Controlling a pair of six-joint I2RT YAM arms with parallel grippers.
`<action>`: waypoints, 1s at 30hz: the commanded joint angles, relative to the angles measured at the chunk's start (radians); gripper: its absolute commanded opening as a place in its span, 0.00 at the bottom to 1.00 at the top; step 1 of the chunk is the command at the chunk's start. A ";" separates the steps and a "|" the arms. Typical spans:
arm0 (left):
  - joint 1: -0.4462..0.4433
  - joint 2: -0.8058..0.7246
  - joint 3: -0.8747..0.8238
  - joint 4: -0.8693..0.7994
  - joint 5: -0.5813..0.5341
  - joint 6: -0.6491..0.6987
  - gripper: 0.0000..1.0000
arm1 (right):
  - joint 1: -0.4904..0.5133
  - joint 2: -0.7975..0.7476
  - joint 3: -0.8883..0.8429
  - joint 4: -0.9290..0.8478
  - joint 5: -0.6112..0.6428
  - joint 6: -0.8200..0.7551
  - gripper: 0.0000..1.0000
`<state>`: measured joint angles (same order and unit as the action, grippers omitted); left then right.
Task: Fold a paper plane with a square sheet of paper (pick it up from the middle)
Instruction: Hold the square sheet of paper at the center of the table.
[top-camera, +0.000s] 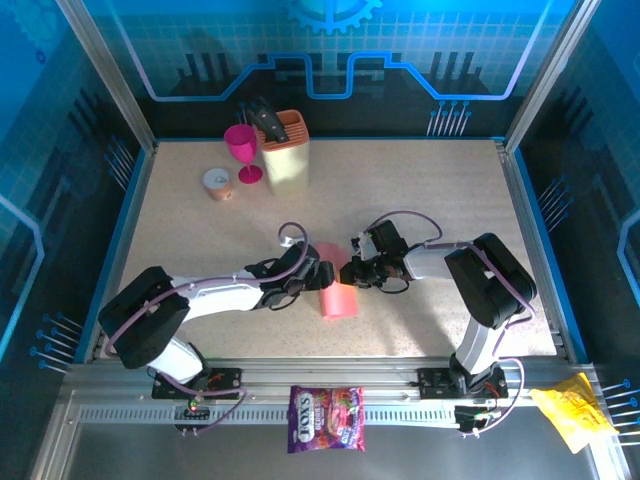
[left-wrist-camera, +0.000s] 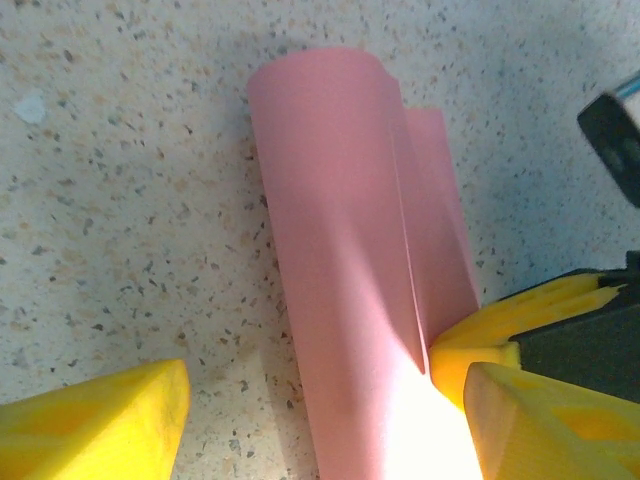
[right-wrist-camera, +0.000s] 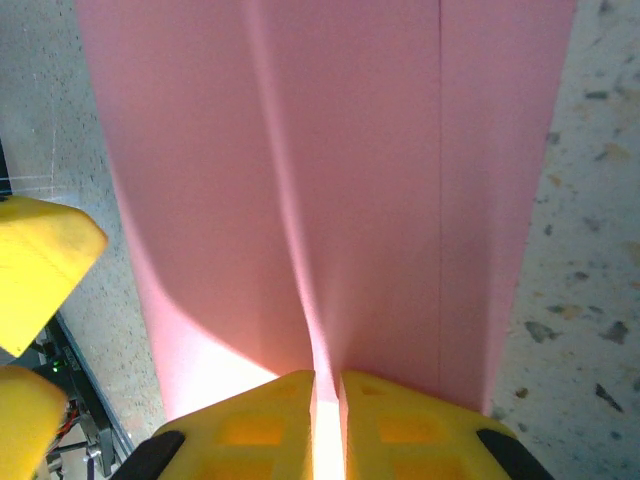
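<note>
Top external view: the square sheet of paper (top-camera: 338, 298) is lying mid-table (top-camera: 430, 200), bowed over into a long loose fold. Its long axis is running from the far side towards the arms' bases. The left gripper (top-camera: 318, 275) is sitting just beside it on the left and the right gripper (top-camera: 352, 270) on the right. The beige knife block (top-camera: 286, 152) is standing well apart at the back.

Left wrist view: the sheet (left-wrist-camera: 340, 220) is stretching straight up the frame and leaning a touch left, with its rounded end pointing away from the camera. The left gripper (left-wrist-camera: 328, 385) is released, its yellow fingers (left-wrist-camera: 95, 420) spread wide to either side of the near end. The right arm's fingers (left-wrist-camera: 500, 325) are coming in from the right and nipping the paper's edge.

Right wrist view: the right gripper (right-wrist-camera: 326, 400) is clenched on the sheet (right-wrist-camera: 330, 180), its pads pressed together over a raised ridge. That crease is running lengthwise up and away from the fingertips.
</note>
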<state>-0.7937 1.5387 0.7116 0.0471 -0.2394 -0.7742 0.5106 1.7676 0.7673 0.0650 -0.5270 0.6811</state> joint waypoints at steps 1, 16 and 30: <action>0.001 0.030 -0.012 -0.001 0.038 0.028 0.74 | 0.004 0.015 0.002 -0.002 -0.009 0.003 0.15; 0.002 0.085 -0.025 0.011 -0.002 0.045 0.74 | -0.026 -0.184 0.049 -0.146 0.028 -0.023 0.17; 0.004 0.104 0.012 0.001 0.020 0.085 0.74 | -0.140 -0.312 -0.041 -0.202 0.132 -0.013 0.19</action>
<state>-0.7937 1.6070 0.7010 0.0563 -0.2306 -0.7235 0.3893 1.4792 0.7460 -0.1040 -0.4168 0.6697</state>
